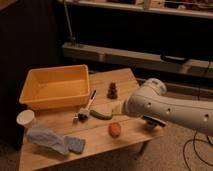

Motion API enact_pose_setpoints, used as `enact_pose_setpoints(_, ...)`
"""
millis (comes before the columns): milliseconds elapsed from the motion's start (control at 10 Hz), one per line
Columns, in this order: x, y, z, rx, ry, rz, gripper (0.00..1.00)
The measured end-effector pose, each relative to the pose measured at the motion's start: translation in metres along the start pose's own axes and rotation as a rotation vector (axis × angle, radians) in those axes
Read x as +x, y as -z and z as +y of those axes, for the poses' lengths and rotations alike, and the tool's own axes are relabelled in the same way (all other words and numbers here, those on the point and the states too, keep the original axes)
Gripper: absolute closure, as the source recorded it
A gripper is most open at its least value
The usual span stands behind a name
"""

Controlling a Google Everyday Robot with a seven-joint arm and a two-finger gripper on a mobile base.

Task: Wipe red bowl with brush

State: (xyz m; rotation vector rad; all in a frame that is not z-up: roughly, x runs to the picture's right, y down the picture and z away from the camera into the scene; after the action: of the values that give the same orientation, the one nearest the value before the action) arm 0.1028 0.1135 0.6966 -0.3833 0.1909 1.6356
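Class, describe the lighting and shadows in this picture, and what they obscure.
Camera view: dim, warm light; the shelves behind sink into darkness. Camera view: the white arm is the brightest thing, without harsh glare. Camera view: the hand is a dark shape in the arm's shadow at the table's right edge; bowl and brush stay readable.

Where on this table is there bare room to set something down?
Free: the front strip between the cloth and the orange fruit, and the back corner behind the brown cone. Crowded: the middle, around the brush and green object, and the right edge, where the gripper hangs under the arm.
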Motion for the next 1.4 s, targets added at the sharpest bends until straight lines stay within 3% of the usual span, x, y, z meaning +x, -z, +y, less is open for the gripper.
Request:
enact_pose_setpoints(700, 0.0, 0.0, -0.001, 0.005, -0.001, 0.004, 0.2)
enact_pose_setpoints(900, -0.013, -0.002, 0.006, -0.007, 0.004, 0.024, 0.2)
enact_pose_setpoints(1100, -0.044, -0.007, 0.033, -0.077, -0.017, 0.047, 0.2)
enact_pose_setpoints(1300, -0.07, -0.008, 0.053, -0.144, -0.038, 0.049, 0.2)
enact_pose_setpoints(1400, -0.088, -0.01, 0.075, -0.187, -0.042, 0.042, 0.2)
